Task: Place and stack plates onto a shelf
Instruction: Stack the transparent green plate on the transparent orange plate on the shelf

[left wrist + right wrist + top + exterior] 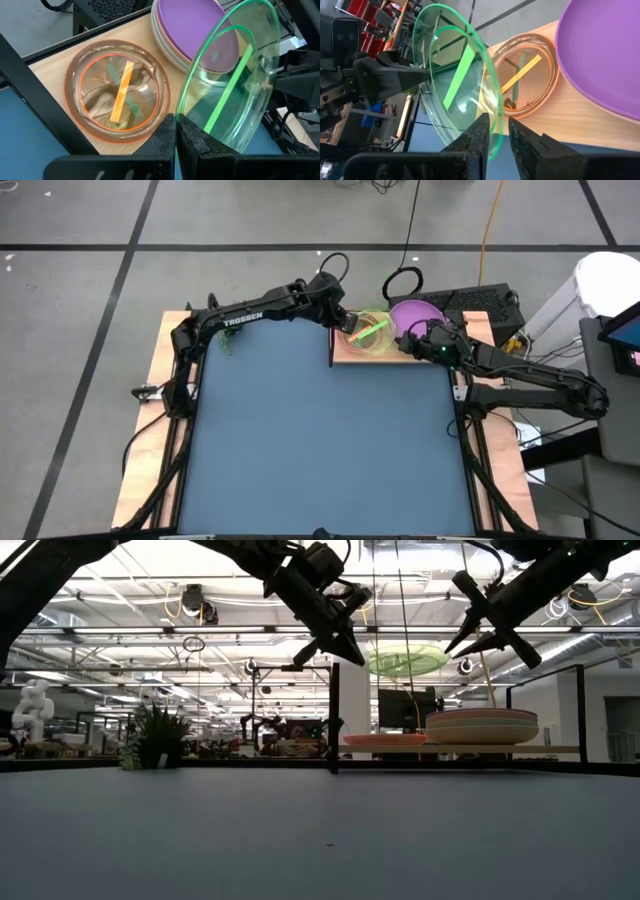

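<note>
The light-wood shelf (400,350) lies at the table's far edge, with a black upright (334,715) at its left end. The large plates are stacked on it, purple (418,315) on top. A translucent orange-brown plate (117,92) rests on smaller plates beside them. My left gripper (176,125) is shut on a translucent green plate (405,660), which holds a green stick, above the orange-brown plate. My right gripper (500,132) is nearly shut. Its fingers stand on either side of the green plate's opposite rim. My left gripper pinches the green plate's rim (181,112) between its two fingers, on the side nearest the black upright. The fingers slant down from the table's left. The plate is lifted clear above the orange-brown plate, roughly level. My right gripper's fingers (482,130) straddle the rim (495,117); I cannot tell whether they touch it.
A small green plant (155,740) stands at the table's far left. The stack of large plates (482,725) stands right of the small plates (385,740) on the shelf. The blue table top (320,440) stretches toward the near edge.
</note>
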